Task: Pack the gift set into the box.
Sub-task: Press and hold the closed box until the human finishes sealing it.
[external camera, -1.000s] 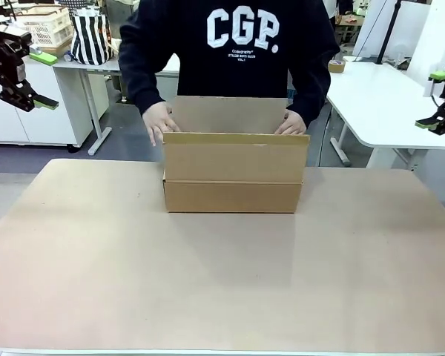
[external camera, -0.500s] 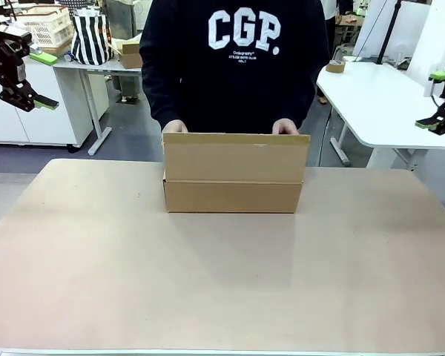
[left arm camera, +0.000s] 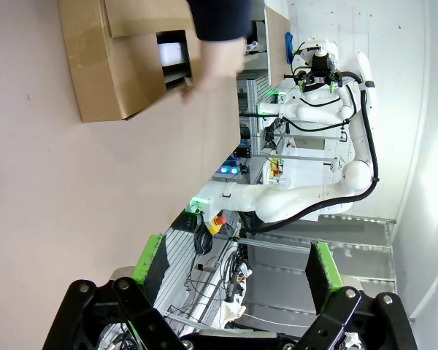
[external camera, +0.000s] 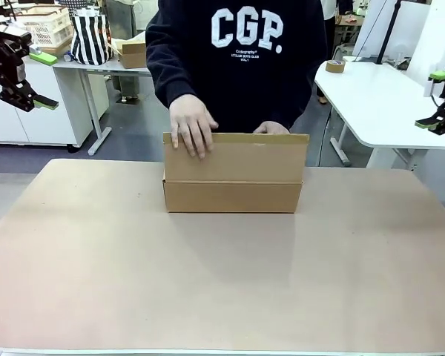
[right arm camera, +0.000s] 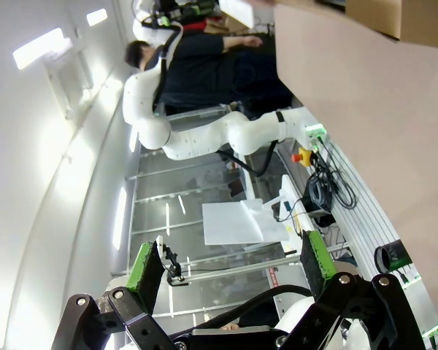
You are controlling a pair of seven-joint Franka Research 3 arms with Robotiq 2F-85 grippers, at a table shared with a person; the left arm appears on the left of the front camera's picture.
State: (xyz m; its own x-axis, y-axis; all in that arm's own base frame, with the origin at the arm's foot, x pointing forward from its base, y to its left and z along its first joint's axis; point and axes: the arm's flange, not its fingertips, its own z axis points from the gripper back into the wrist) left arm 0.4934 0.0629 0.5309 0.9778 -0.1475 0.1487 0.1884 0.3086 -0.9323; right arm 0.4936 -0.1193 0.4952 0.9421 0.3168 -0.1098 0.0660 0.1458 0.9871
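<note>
The box, a shallow brown carton, stands at the far middle of the table with its near flap raised. One of the person's hands lies over that flap's top left edge, and the other hand rests behind it. The gift set is hidden. In the left wrist view the box has a pale patch in its side opening, too small to identify. My left gripper hangs high at the far left, open. My right gripper hangs high at the far right, open.
The tan table spreads wide in front of the box. Behind the person stand white tables with a striped bag, a small brown carton and a tape roll.
The box's far flap, upright a second ago, has gone down out of sight. The person's hand has come over onto the near flap. Neither gripper has moved.
</note>
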